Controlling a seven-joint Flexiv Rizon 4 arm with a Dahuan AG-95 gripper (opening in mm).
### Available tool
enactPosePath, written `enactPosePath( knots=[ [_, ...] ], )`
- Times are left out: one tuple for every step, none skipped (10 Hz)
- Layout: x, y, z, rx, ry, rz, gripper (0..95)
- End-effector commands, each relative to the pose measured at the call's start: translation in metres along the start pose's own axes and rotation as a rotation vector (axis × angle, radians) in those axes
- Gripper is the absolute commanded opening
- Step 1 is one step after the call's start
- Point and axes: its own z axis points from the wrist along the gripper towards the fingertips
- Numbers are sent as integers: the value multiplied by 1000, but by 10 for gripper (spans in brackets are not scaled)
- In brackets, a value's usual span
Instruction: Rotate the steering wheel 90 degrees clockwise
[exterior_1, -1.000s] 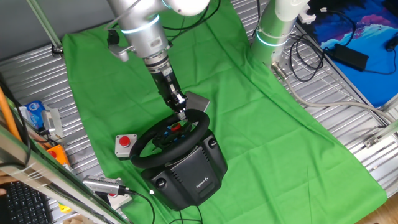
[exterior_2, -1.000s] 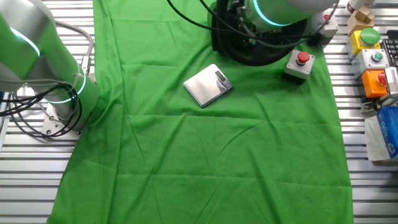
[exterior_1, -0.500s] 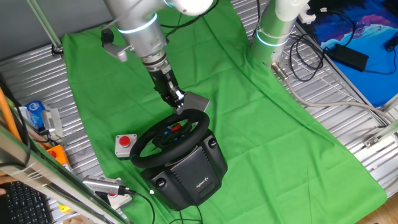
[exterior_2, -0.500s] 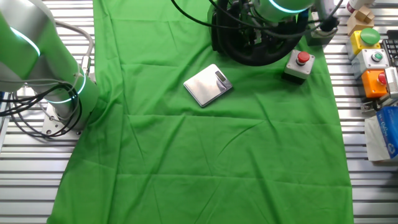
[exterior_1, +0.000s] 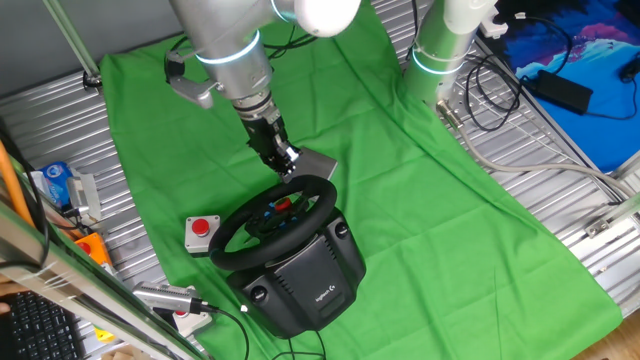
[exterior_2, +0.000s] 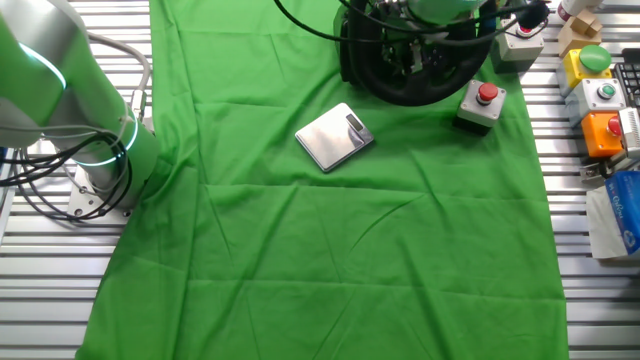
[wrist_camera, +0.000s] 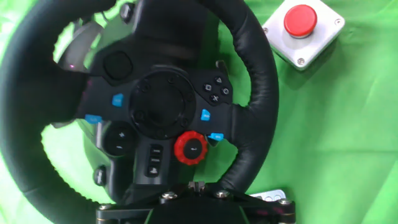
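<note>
The steering wheel (exterior_1: 278, 218) is a black rim with red and blue buttons on its hub, mounted on a bulky black base (exterior_1: 305, 278). My gripper (exterior_1: 285, 163) hangs just above and behind the far rim, apart from it, with its narrow fingers together and nothing held. In the hand view the steering wheel (wrist_camera: 258, 81) fills the frame, with the red dial low on the hub. Only the gripper (wrist_camera: 196, 185) body shows at the bottom edge. In the other fixed view the wheel (exterior_2: 410, 88) is at the top, partly hidden by my arm.
A small grey box with a red push button (exterior_1: 201, 232) (exterior_2: 480, 103) (wrist_camera: 303, 30) sits beside the wheel. A flat silver device (exterior_2: 335, 137) lies on the green cloth behind the wheel. A second robot base (exterior_1: 440, 50) and button boxes (exterior_2: 598, 95) stand at the table's edges.
My gripper has barely moved and is still near the far rim of the wheel. The wheel looks unmoved in these frames.
</note>
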Motion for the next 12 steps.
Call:
enactPosePath(
  knots=[
    [-1,-1,3,-1,-1,-3,0],
    [-1,-2,5,-2,-3,-4,0],
    [-1,-1,8,-5,-5,-2,0],
    [0,-1,10,-7,-8,4,0],
    [1,1,13,-18,-14,15,0],
    [2,3,15,-23,-17,23,0],
    [3,5,18,-33,-24,32,0],
    [4,7,20,-49,-31,40,0],
    [5,10,23,-68,-39,49,0],
    [6,13,26,-83,-46,57,0],
    [6,14,28,-90,-49,64,0],
    [7,15,29,-92,-51,70,0]
  ],
)
